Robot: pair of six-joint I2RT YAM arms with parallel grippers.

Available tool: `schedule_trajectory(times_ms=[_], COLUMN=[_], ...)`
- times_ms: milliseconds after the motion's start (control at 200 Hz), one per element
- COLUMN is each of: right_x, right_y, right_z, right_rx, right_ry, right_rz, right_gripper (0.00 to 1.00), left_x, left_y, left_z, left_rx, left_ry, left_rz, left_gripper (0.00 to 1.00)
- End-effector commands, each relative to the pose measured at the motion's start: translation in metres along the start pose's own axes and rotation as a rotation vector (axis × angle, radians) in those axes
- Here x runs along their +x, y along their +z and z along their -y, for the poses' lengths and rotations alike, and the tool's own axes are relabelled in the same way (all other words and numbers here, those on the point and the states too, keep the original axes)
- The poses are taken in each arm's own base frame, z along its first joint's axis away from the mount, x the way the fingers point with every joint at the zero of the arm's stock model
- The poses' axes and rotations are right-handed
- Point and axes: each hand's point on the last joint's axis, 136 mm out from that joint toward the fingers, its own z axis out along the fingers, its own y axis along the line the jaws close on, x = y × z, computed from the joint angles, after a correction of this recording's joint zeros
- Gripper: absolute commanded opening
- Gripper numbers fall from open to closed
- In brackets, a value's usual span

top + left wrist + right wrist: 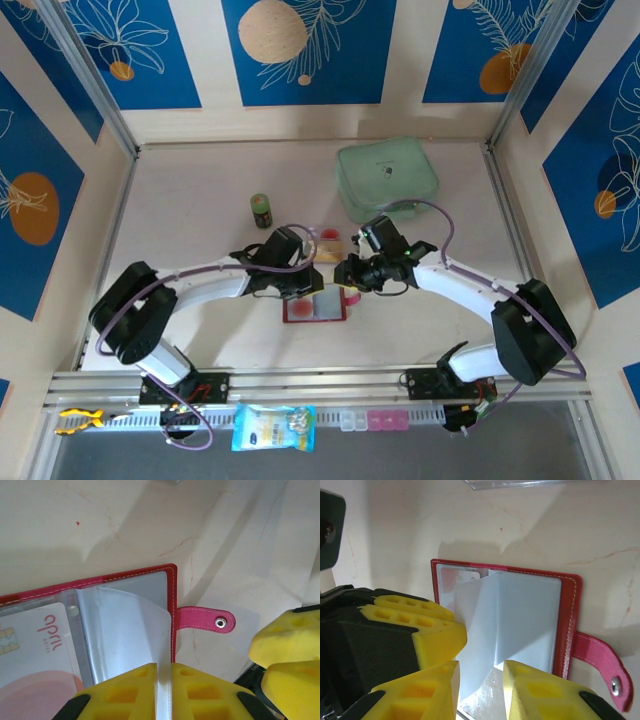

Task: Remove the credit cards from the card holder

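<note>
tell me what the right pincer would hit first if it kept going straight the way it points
Probably the raised clear sleeve of the open red card holder, which stands just ahead of the right pincer; depth is unclear.

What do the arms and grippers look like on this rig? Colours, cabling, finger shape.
Both arms match: the left arm and right arm have white links, black joint housings and a purple cable looping alongside. The left gripper and right gripper have black bodies and blocky yellow fingers with rectangular pockets moulded in.
</note>
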Motion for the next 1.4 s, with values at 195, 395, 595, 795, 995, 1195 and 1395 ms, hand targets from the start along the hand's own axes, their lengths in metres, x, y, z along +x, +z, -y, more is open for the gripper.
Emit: schedule_trajectory(times_ms=[195, 395, 595, 795, 995, 1195, 1395], right_x=[0.009, 0.010, 0.011, 0.009, 0.010, 0.015, 0.023], right_y=[-0.009, -0.012, -0.010, -0.007, 0.004, 0.026, 0.049], right_z=[0.011, 0.014, 0.014, 0.010, 0.003, -0.011, -0.018], right_rx=[0.019, 0.022, 0.015, 0.009, -0.008, -0.036, -0.031], right_ry=[0.014, 0.020, 0.024, 0.020, 0.012, -0.010, -0.027], right_rz=[-0.004, 0.000, -0.006, -0.015, -0.047, -0.105, -0.162], right_gripper=[0.29, 0.29, 0.30, 0.30, 0.27, 0.20, 0.16], left_x=[0.004, 0.004, 0.000, 0.001, -0.001, -0.002, 0.003], left_y=[0.016, 0.021, 0.015, 0.011, 0.000, -0.015, -0.025], left_z=[0.018, 0.022, 0.026, 0.021, 0.008, -0.014, -0.041], left_rx=[0.032, 0.052, 0.052, 0.037, 0.014, -0.013, -0.059], left_ry=[0.034, 0.037, 0.055, 0.058, 0.041, 0.007, -0.026], left_rz=[-0.046, -0.048, -0.022, -0.012, 0.022, 0.064, 0.090], left_gripper=[0.15, 0.24, 0.30, 0.31, 0.29, 0.25, 0.22])
